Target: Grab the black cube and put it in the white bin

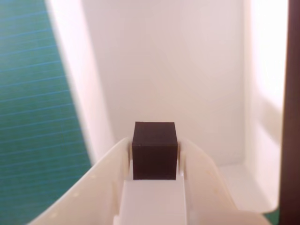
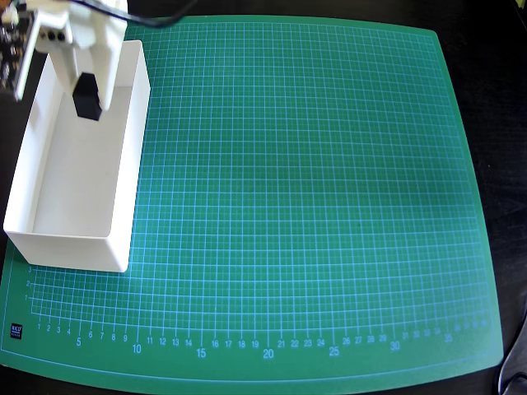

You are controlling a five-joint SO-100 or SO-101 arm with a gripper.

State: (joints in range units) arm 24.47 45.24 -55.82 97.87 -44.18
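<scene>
One black cube (image 2: 86,96), end effector-held (image 1: 154,154), inside the white bin (image 2: 123,206).

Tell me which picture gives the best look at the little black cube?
The wrist view: the black cube fills the centre, clamped in the end effector above the white bin. The overhead view shows it only small, partly under the arm, inside the bin's outline.

In the overhead view the green cutting mat (image 2: 313,206) bears white ruler numbers along its 6 o'clock edge: small digits 1 to 9, then larger 5, 10, 15, 20, 25 and 30; small 1, 2, 3 climb its 8 o'clock edge; a small dark label (image 2: 16,329) at 7 o'clock is too tiny to read.
</scene>
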